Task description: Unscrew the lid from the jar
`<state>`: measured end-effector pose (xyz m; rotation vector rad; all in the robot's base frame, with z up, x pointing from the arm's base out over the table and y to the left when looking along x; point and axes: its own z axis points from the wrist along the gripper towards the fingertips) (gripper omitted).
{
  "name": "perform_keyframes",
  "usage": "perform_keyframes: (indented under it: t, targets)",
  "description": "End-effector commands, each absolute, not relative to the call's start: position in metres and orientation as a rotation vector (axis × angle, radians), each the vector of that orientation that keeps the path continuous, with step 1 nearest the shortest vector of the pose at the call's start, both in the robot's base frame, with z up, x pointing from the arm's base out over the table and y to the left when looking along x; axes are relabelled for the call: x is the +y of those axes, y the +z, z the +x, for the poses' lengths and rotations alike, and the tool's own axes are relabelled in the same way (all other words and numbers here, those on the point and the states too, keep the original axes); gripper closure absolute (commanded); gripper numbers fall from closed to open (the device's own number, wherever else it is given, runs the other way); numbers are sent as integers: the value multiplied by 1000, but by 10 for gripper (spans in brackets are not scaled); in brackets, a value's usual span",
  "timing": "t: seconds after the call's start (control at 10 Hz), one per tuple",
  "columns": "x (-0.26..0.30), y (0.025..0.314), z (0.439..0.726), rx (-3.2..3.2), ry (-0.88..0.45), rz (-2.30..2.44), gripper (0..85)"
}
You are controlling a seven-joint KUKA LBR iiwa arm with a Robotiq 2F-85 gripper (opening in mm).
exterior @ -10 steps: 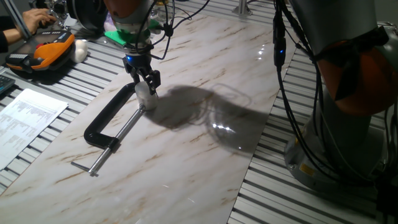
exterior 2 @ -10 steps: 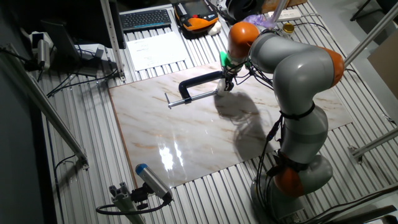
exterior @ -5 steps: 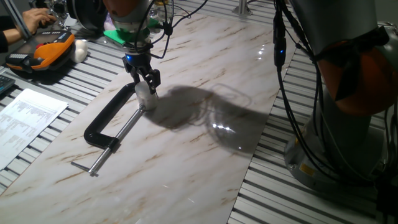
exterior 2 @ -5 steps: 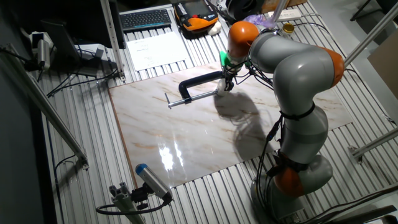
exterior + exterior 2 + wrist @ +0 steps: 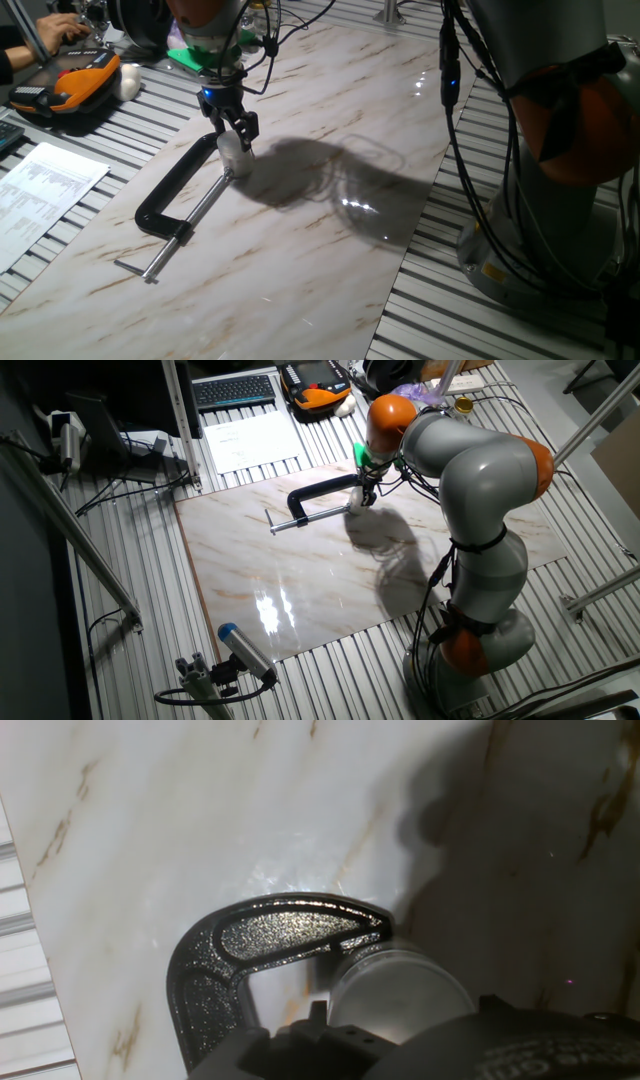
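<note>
Bent over the marble slab (image 5: pixel 330 240), wrist pointing straight down, fingers vertical. Directly beneath the gripper (image 5: pixel 232 133): the lid (image 5: pixel 400 988), flat-topped and round, filling the lower middle of the hand view. Under it, the jar (image 5: pixel 236 158), upright on the slab, whitish, contents not discernible. Fingers (image 5: pixel 245 128) set on either side of the lid and apparently closed on it, though contact hard to confirm at this size. Pressed against the jar, the jaw end of the black C-clamp (image 5: pixel 172 193), its screw rod running away from the gripper. Farther off, behind the gripper, an orange case (image 5: pixel 75 83) with a white lump (image 5: pixel 129 80) beside it.
</note>
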<state>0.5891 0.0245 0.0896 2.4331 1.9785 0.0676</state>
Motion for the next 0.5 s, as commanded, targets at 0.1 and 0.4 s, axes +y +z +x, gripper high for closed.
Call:
perform_keyframes:
  t: [0.1, 0.4]
  targets:
    - [24, 90, 589, 1979, 66, 2434, 170]
    - [25, 90, 589, 1991, 56, 2426, 340]
